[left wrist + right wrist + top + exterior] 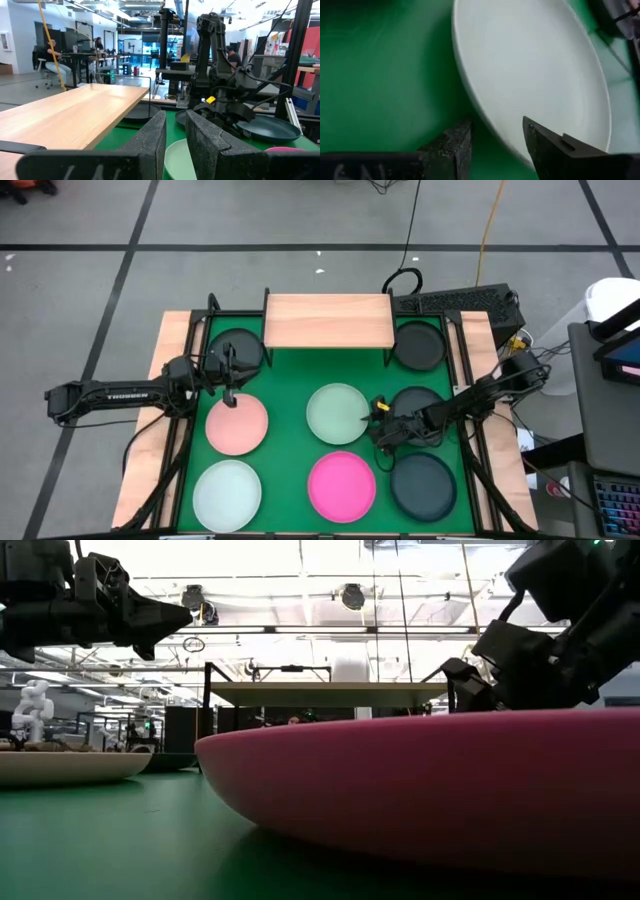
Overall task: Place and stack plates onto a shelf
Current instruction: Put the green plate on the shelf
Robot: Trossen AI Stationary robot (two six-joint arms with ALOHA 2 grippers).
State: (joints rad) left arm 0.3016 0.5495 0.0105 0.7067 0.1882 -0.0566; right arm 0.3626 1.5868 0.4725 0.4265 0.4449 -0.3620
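Here, the right gripper [376,418], released, straddles the mint green plate [338,413] rim, apparently to grasp it for the shelf [327,320]; the left gripper [229,384], released, hovers over the pink plate [237,424].

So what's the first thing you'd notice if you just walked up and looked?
The colourful plates spread over the green mat: a bright magenta plate at the front, a pink plate to its left, and a mint green plate in the middle. The right gripper has its jaws open astride that green plate's rim. The wooden shelf at the back has nothing on it.
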